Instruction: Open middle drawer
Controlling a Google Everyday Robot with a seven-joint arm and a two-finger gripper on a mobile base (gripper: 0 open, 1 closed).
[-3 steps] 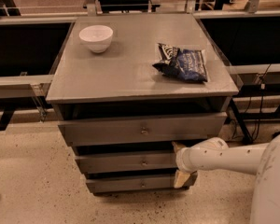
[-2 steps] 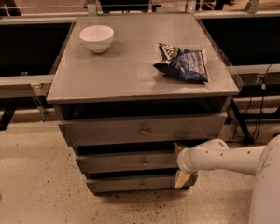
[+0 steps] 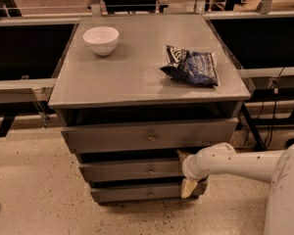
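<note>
Middle drawer (image 3: 132, 170), the second of three grey fronts, sits low on the near face of the cabinet, between a taller front above it and a narrower one below.

Cabinet (image 3: 137, 77): a grey unit with a flat top, standing centre frame on a speckled floor.

Robot arm (image 3: 245, 163): a white limb that enters from the right edge and reaches left, ending at the right end of the middle drawer.

Top drawer (image 3: 112, 137) is the tallest front. Bottom drawer (image 3: 132, 194) is the narrowest, nearest the floor.

Gripper (image 3: 183, 171): it lies against the right end of the middle drawer, with its two tan fingers standing well apart. One shows at the upper edge of that front and the other at its lower edge, both in front of the drawers. Whether they press on the wood cannot be told.

Chip bag (image 3: 191, 66) lies on the right of the cabinet top; a white bowl (image 3: 101, 39) stands far left.

Knob (image 3: 151, 170): a small round metal pull at the centre of the middle drawer. It is left of the gripper along the drawer's long left-to-right axis. Opening would probably call for a pull toward the near side, square to that axis. A hold this far from centre may skew the drawer.
</note>
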